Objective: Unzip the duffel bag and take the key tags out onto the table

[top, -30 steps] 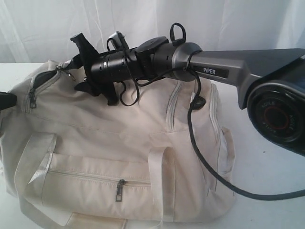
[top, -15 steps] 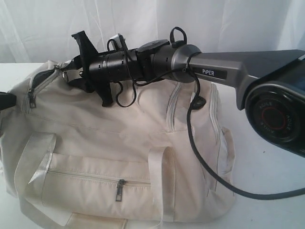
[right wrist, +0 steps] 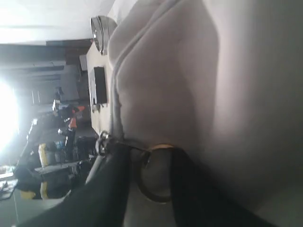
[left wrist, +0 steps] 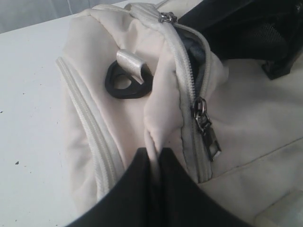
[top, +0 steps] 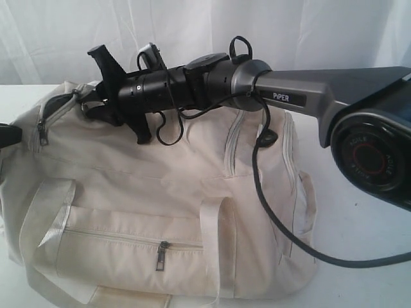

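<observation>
Moved: right pincer (right wrist: 152, 161) has slid further toward the end of the bag (top: 167, 173), and its fingers have narrowed. Ring pull (right wrist: 142, 187) sits between them with a finger close on each side; can't tell if it's pinched. The left pincer (left wrist: 152, 165) is together, clamped on a fold of bag fabric, with a zip pull (left wrist: 207, 135) just beside it. The bag lies on the table (top: 363, 218) beneath the right pincer, its zip gaping slightly ahead of the left pincer.
</observation>
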Controlling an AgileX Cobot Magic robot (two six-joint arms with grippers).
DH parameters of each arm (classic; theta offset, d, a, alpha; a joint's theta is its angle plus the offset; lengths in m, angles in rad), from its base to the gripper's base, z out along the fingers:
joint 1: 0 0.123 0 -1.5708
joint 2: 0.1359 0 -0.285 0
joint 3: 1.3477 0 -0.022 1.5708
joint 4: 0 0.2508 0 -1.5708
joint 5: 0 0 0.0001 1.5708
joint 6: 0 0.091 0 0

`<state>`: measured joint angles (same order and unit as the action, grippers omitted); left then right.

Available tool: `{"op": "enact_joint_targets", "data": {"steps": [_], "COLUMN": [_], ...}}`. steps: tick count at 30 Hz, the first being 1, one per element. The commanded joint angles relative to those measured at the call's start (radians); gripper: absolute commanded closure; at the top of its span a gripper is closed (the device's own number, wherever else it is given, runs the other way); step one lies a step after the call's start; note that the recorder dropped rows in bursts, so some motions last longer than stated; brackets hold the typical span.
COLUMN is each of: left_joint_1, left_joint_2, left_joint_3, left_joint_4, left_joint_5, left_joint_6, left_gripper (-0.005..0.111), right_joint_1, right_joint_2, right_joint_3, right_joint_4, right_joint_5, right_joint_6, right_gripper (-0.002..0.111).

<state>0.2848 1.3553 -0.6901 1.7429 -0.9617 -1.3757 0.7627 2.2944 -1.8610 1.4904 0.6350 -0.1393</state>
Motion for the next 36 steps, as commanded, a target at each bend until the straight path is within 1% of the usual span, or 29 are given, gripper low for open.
{"op": "enact_joint_targets", "data": {"steps": [1,5,7,12,16,28,36], "left_joint_1": [0.003,0.003,0.003,0.003,0.003,0.003,0.003], "left_joint_2": [-0.006,-0.006,-0.006,-0.006,-0.006,-0.006,-0.006], "left_joint_3": [0.002,0.002,0.002,0.002,0.002,0.002,0.002], "left_joint_4": [0.002,0.002,0.002,0.002,0.002,0.002,0.002], "left_joint_5": [0.014,0.014,0.014,0.014,0.014,0.014,0.014], "left_joint_6": [-0.007,-0.007,-0.007,-0.007,-0.007,-0.007,-0.007], "left_gripper": [0.107,0.107,0.107,0.107,0.107,0.107,0.107], "right_joint_1": [-0.015,-0.038,-0.055,-0.097,-0.105,-0.072,-0.043], "right_joint_2": [0.000,0.000,0.000,0.000,0.000,0.000,0.001], "right_joint_3": [0.000,0.000,0.000,0.000,0.000,0.000,0.000], "right_joint_4": [0.003,0.003,0.006,0.065,0.068,0.061,0.061], "right_joint_5": [0.051,0.072,0.110,0.189,0.241,0.249,0.160], "right_joint_6": [-0.067,-0.067,-0.067,-0.067,-0.069,-0.067,-0.055], "right_gripper": [0.069,0.056,0.054,0.054,0.054,0.054,0.054]}}
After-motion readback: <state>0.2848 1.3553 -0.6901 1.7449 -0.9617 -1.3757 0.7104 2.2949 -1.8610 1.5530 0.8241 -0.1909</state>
